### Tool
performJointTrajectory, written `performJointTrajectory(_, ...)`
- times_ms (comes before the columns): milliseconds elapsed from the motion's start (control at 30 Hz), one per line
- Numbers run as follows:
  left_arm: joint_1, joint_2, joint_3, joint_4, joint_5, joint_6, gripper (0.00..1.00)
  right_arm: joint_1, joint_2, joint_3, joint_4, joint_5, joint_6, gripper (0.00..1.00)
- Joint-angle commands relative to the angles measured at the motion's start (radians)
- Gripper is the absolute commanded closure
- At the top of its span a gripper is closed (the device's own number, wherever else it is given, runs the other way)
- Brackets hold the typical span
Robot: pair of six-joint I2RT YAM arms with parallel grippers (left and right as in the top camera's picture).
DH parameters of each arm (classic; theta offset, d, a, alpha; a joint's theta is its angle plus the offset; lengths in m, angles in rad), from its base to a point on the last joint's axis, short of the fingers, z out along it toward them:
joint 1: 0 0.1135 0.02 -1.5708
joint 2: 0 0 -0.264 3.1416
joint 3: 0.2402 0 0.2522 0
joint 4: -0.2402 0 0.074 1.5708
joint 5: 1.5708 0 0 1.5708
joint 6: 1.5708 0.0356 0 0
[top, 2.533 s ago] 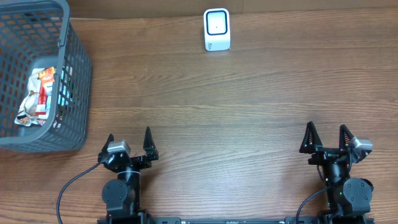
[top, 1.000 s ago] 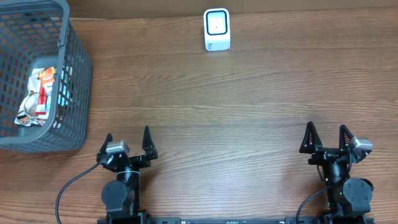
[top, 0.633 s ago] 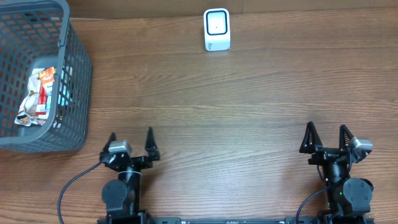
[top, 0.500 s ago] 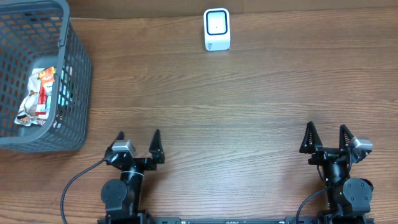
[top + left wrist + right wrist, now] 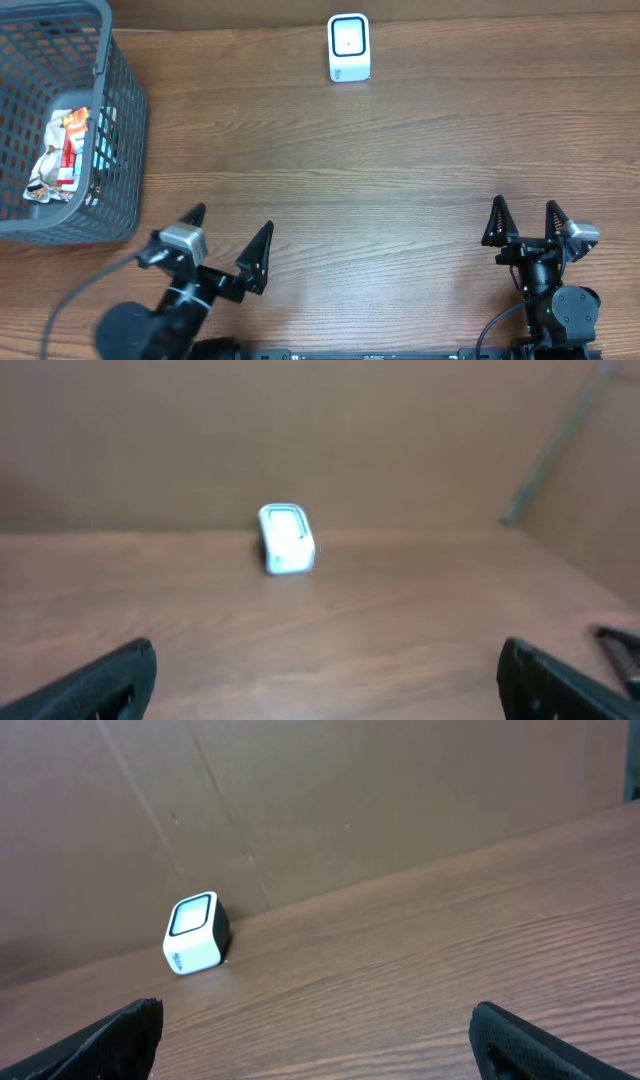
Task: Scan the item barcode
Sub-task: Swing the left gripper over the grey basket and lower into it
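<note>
— So, how do the left jaws stand?

— Spread as wide as they go, with nothing held and nothing touched. The left arm (image 5: 185, 290) sits at seven o'clock on the desk (image 5: 400, 150), turned so that its fingers (image 5: 262, 252) aim toward one o'clock over bare wood.

— And the right jaws?

— Equally wide and also empty. The right arm (image 5: 548, 270) is at five o'clock, its fingers (image 5: 497, 222) pointing straight at twelve.

— Where is the item?

— In the grey basket (image 5: 128, 110) at ten o'clock. Crumpled packets (image 5: 62, 155) lie on its floor, one printed red and orange. The left arm is near the basket's closest corner but apart from it, and the right arm is well apart.

— And the scanner?

— The white scanner (image 5: 349, 47) stands at twelve o'clock, at the desk's far edge against a brown wall (image 5: 400, 790), well apart from both arms. Each wrist view shows it far off between the spread fingertips (image 5: 287, 539) (image 5: 196, 933). The left wrist view is blurred.
</note>
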State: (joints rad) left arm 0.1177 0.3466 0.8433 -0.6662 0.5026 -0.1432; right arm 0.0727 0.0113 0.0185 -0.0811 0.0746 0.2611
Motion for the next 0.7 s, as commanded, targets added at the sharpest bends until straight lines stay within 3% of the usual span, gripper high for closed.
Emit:
performJointTrajectory(0, -0.007, 0.192, 0.286, -0.134, 0.154, 0.122, 0.0, -0.001, -0.006, -0.01, 0.004, -0.002, -0.004, 0.0)
performJointTrajectory(200, -0.007, 0.541, 0.83, -0.611, 0.155, 0.332, 0.0, -0.001, -0.006, -0.01, 0.004, -0.002, -0.004, 0.0)
performJointTrajectory(267, -0.007, 0.619, 0.935, -0.69, 0.139, 0.338, 0.0, -0.001, -0.006, -0.01, 0.004, -0.002, -0.004, 0.0)
performJointTrajectory(667, -0.007, 0.83, 1.007, -0.686, 0.088, 0.338, 0.0, -0.001, -0.006, -0.01, 0.004, -0.002, -0.004, 0.0)
